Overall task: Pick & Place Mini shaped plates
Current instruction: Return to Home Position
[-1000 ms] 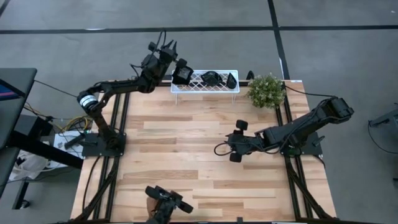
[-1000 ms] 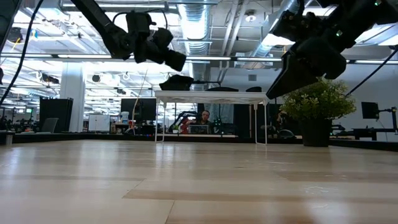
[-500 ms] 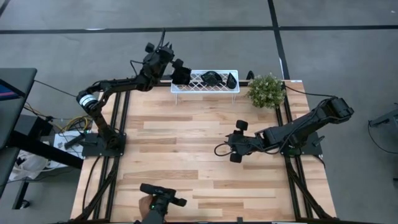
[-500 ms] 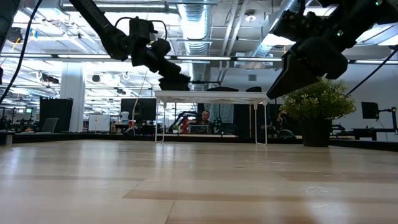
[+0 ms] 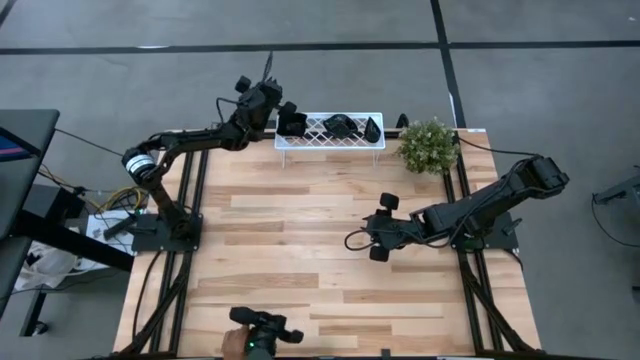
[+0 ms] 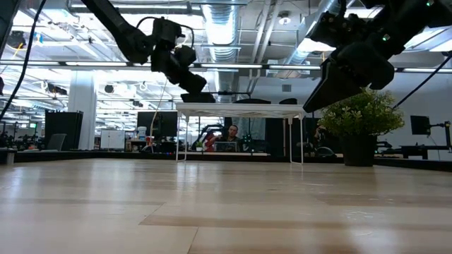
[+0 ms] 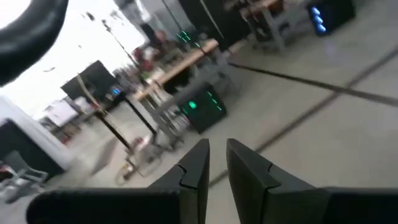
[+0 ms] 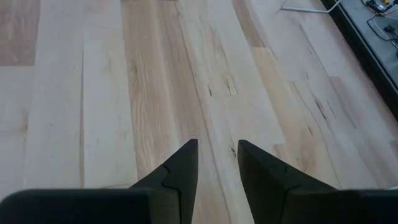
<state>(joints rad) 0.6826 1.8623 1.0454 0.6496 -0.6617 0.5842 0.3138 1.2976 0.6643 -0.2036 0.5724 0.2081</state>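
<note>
Here left claw point(image 5: 281, 112) beside rack point(image 5: 312, 142) holding black plates point(image 5: 340, 125); right claw point(image 5: 374, 228) above table point(image 5: 290, 255).

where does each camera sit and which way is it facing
High view: above the table, looking straight down; both arms show, left end effector by the white rack, right end effector right of mid-table.
Low view: table-top height, looking level towards the room; both arms enter from above.
Left wrist view: on the left arm, facing the room; its nearly closed fingers show.
Right wrist view: on the right arm, facing bare boards; its parted fingers show.
Shared: high and low both show rack and plant.
</note>
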